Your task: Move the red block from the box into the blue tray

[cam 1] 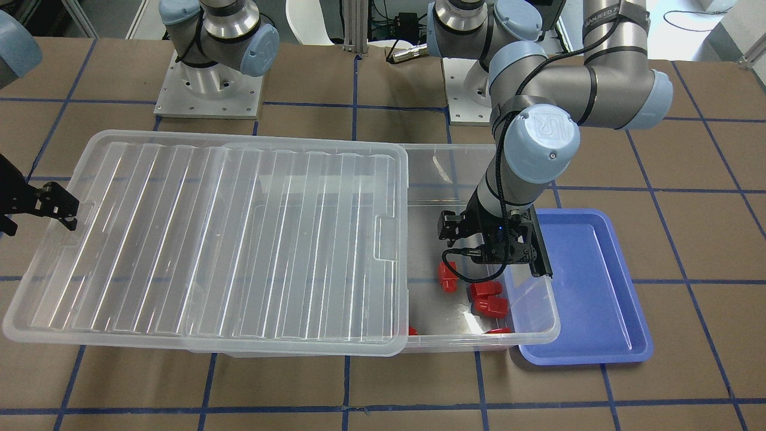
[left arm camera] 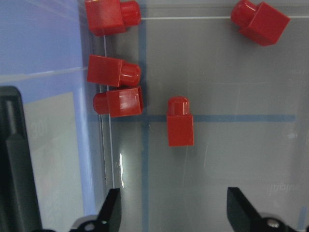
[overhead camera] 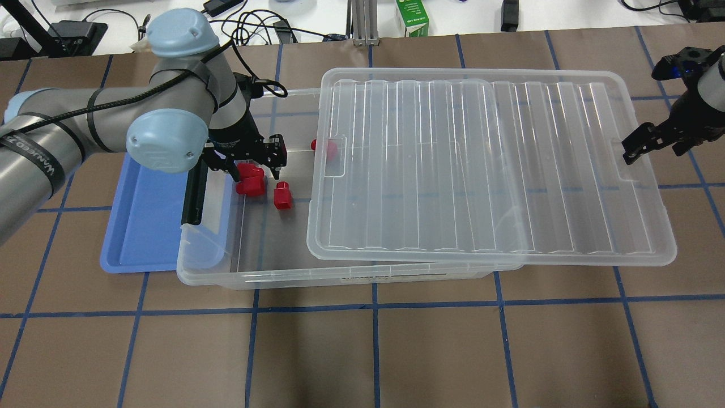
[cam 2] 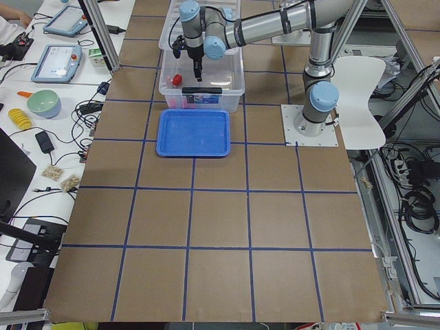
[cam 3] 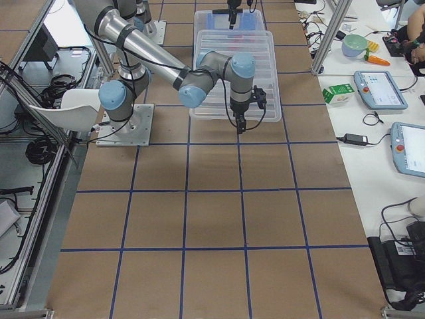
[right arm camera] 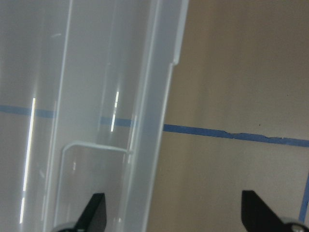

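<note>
Left gripper (left arm camera: 174,205), right gripper (right arm camera: 174,205): jaws apart (both empty).

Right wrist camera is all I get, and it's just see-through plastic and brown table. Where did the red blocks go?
Observer: They lie in the uncovered end of the box. The left wrist view shows five red blocks.
Operator: Is anybody grabbing one?
Observer: No. The left claw hangs open near them, holding nothing.
Operator: Is any block where it belongs yet?
Observer: No. The blue tray beside the box has nothing in it.
</note>
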Controlling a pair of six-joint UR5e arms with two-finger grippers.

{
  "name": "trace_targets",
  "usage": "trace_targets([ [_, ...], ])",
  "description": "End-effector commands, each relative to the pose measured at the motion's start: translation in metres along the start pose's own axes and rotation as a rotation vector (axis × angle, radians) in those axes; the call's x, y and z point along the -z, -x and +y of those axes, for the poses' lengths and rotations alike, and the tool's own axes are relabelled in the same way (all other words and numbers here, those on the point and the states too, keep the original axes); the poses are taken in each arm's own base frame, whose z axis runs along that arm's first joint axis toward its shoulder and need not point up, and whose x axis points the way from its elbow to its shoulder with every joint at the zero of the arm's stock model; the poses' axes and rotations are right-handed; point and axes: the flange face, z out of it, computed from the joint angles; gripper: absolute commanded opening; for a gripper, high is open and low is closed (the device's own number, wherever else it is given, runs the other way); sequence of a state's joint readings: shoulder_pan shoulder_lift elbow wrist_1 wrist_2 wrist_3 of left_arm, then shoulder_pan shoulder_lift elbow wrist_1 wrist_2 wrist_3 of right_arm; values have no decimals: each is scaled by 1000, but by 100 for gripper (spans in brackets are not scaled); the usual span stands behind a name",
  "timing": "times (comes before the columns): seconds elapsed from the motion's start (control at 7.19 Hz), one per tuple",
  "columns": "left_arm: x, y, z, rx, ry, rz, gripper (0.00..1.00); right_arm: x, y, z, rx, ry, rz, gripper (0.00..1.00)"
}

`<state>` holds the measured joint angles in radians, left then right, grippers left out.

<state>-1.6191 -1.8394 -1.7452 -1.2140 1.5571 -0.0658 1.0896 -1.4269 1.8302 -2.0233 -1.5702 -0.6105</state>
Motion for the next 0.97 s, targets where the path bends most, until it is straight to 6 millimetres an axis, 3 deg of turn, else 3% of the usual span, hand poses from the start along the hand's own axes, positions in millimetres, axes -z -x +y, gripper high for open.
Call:
trace_targets([
  [0.0,-33,0,-7,2,0,3,81,2,0,-1,6,-2,2,100],
  [0.42,-64,-1,-17,1,35,5,80,9,1,-3,10,-12,7,100],
  [0.56,-70,-2,-20,6,32,5,80,30,-1,-9,13,-4,-1,100],
  [0.83,-83,-5,-23,7,53,36,80,107,-2,-25,18,25,-20,100],
])
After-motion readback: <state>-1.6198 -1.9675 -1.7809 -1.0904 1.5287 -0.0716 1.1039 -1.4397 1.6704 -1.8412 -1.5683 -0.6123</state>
